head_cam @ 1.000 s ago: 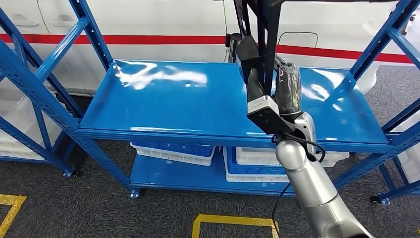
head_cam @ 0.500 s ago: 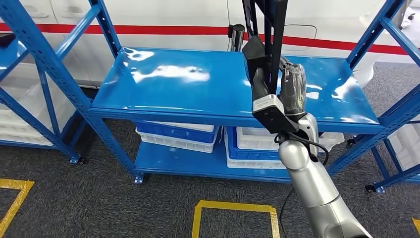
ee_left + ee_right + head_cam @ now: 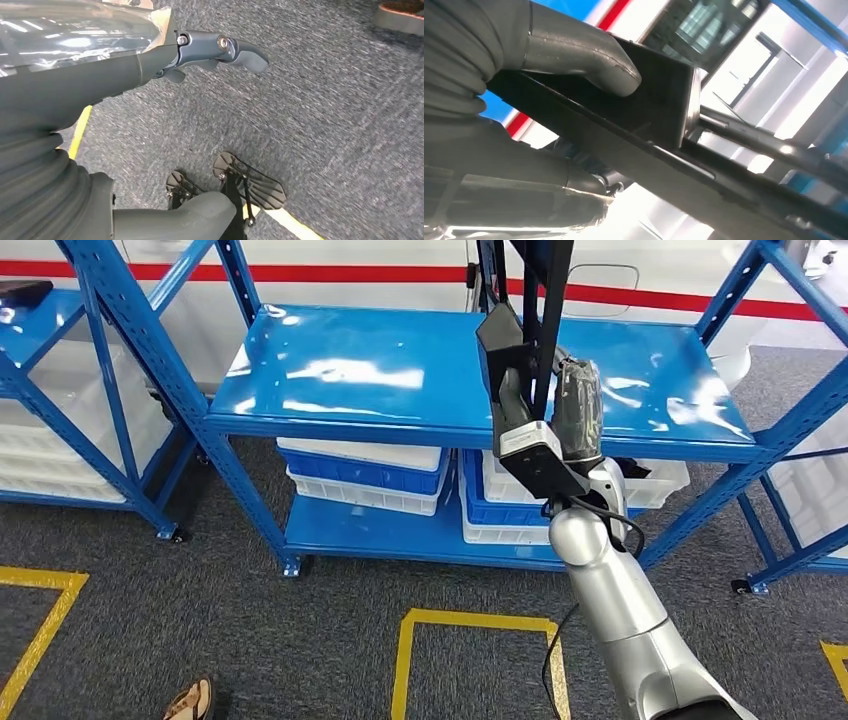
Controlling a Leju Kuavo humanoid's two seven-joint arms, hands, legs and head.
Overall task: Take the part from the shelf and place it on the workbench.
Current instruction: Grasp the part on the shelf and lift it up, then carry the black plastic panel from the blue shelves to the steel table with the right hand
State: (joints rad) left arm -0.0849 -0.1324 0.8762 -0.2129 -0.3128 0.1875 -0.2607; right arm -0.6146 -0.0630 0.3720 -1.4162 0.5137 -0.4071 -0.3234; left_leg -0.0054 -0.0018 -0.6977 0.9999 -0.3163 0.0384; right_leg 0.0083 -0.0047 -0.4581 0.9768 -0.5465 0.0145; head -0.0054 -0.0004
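Grey carpet with yellow floor lines (image 3: 470,618) lies in front of a blue metal shelf (image 3: 380,370), and behind the shelf stands a white vehicle with a red stripe (image 3: 330,273). Above the shelf's right half, the part (image 3: 540,300), a long black angled metal piece, stands nearly upright in the grasp of the right hand (image 3: 560,425), clear of the glossy shelf top. In the right wrist view the grey thumb (image 3: 589,60) presses flat against the part's dark face (image 3: 659,107), so this hand is clamped on it. The silver right arm (image 3: 620,610) rises from the lower edge of the head view to that hand, with a black cable (image 3: 625,530) looping beside the wrist. Below the top board, white and blue bins (image 3: 365,472) sit stacked on the lower level. The left hand (image 3: 215,47) hangs over the carpet with its fingers spread and nothing in it. At the bottom left of the head view a person's sandalled foot (image 3: 190,700) rests on the carpet.
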